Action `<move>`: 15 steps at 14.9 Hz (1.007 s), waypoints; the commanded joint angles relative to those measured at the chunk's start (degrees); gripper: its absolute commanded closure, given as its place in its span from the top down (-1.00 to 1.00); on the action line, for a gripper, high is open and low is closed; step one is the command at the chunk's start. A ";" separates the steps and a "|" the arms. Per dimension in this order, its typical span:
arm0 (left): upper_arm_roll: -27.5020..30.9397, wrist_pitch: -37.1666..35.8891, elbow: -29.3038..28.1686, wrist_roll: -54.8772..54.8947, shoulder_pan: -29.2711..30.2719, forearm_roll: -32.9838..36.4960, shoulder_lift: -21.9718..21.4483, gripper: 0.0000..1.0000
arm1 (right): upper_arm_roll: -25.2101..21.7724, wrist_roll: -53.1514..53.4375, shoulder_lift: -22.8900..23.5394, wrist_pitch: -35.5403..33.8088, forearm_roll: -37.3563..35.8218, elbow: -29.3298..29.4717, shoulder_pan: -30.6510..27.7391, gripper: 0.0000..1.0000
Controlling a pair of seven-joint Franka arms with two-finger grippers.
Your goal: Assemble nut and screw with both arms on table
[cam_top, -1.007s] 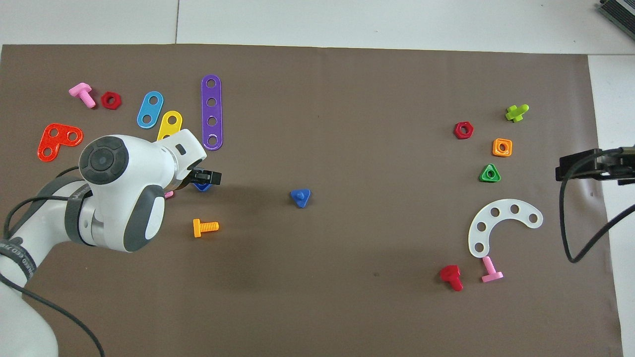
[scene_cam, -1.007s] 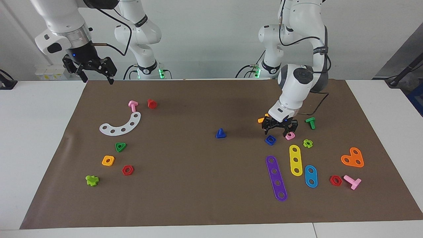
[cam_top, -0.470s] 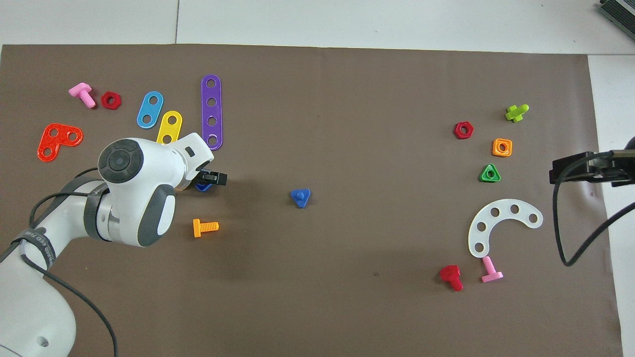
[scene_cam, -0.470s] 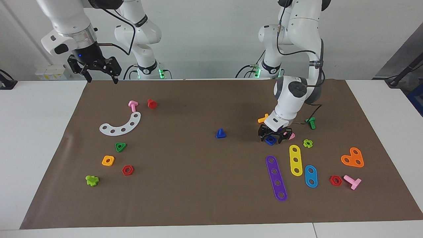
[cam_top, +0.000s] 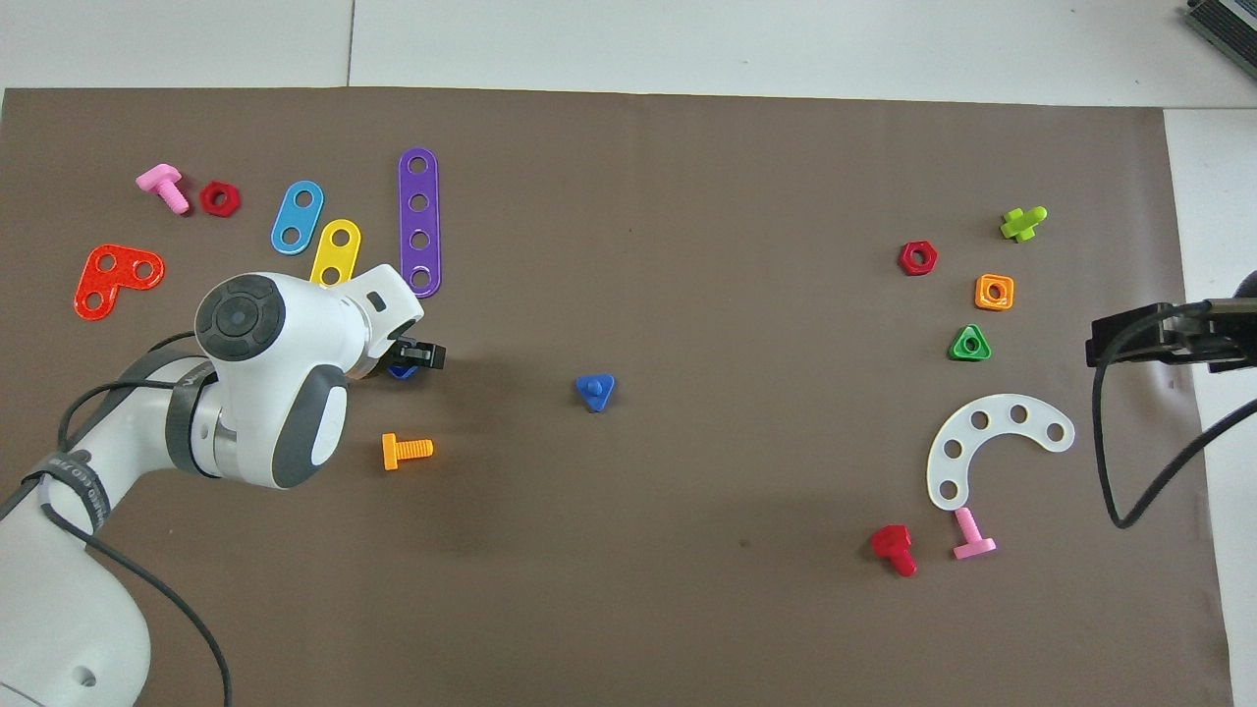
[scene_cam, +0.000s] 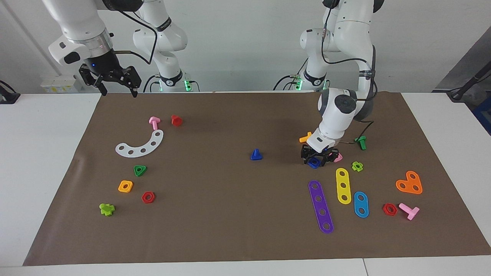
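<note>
The dark-blue nut (scene_cam: 313,162) lies on the brown mat of the table (scene_cam: 230,222), toward the left arm's end. My left gripper (scene_cam: 315,159) is down on it, its fingers closing in on both sides of the nut. From overhead the left arm hides most of the nut (cam_top: 400,371). The dark-blue screw (scene_cam: 256,155) stands head-down with its shaft up near the middle of the mat (cam_top: 594,390), untouched. My right gripper (scene_cam: 118,92) hangs open and empty, high over the mat's edge at the right arm's end.
A pink square nut (scene_cam: 338,157), an orange screw (scene_cam: 305,137) and a green screw (scene_cam: 360,142) crowd the left gripper. Purple (scene_cam: 320,206), yellow (scene_cam: 343,185) and blue (scene_cam: 361,204) strips lie farther out. A white arc (scene_cam: 141,145) and several small nuts lie at the right arm's end.
My left gripper came down from beside the pink nut onto the blue nut and narrowed its fingers around it. The right gripper drifted slightly inward over the mat's edge.
</note>
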 commanded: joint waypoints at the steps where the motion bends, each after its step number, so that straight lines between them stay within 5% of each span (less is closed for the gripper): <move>1: 0.63 -1.04 -0.17 -0.45 -0.73 -0.64 -0.74 0.37 | 0.06 -1.08 -0.69 0.38 1.01 -1.07 -0.63 1.00; 6: 0.72 -1.48 0.35 -0.36 -0.38 -0.64 -0.91 0.01 | 0.14 -0.28 -0.69 0.91 1.10 -1.07 -0.54 1.00; 15: 0.28 -13.25 12.47 -4.92 -1.43 -0.38 -0.30 -0.03 | 0.14 -0.37 -0.69 0.73 1.10 -1.07 -0.54 1.00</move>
